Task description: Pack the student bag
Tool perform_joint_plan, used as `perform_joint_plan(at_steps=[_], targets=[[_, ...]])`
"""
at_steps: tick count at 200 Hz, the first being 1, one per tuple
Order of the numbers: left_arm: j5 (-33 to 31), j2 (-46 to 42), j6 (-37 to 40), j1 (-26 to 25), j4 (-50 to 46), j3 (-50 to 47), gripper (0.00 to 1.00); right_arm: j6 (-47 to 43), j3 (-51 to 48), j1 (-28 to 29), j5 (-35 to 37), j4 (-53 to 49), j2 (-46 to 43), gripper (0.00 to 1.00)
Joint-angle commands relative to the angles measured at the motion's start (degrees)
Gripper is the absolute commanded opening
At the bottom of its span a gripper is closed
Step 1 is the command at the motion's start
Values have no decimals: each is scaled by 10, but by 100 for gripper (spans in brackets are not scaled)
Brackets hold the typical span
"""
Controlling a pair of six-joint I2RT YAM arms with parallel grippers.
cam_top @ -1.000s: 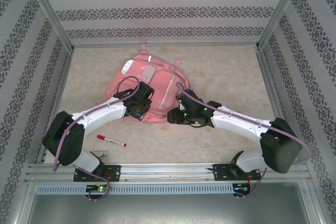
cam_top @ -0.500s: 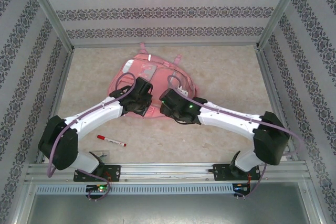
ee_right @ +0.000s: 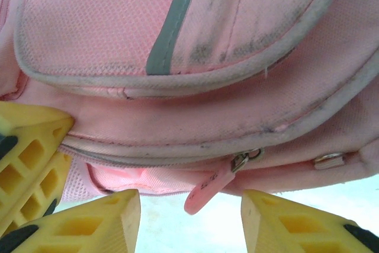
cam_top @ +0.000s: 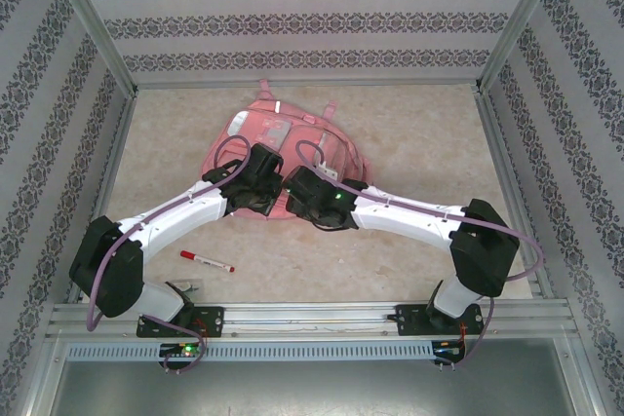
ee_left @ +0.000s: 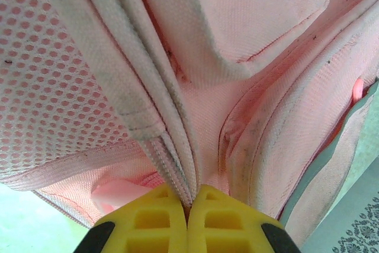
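Bag point(cam_top: 292, 129), centre frame. Left jaws: clamped on its zipper edge. Right jaws: parted, flanking zipper pull point(ee_right: 204, 191). Pen point(cam_top: 206, 261), lower left.

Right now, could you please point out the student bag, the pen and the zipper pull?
student bag point(cam_top: 300, 130), top view, its pink front panel.
pen point(cam_top: 207, 261), top view, mid-barrel.
zipper pull point(ee_right: 204, 192), right wrist view, its pink tab.

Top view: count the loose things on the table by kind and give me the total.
Pink backpack: 1
Marker pen: 1
Total: 2
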Motion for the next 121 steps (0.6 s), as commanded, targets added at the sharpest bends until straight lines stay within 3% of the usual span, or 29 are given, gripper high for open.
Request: perform_joint_plan(at_steps=[1,55,89,121], targets=[[15,-25,-10,0,57,-3,0,-14,14,4,37,-11,28,47],[9,-37,-6,2,49,-6,0,-65,23,4,84,-33,47,39],[6,-45,-1,5,40,-9,0,-141,21,0,124,-21,40,28],[5,-50,3,7,36,-12,0,-205,0,-15,108,9,30,13]])
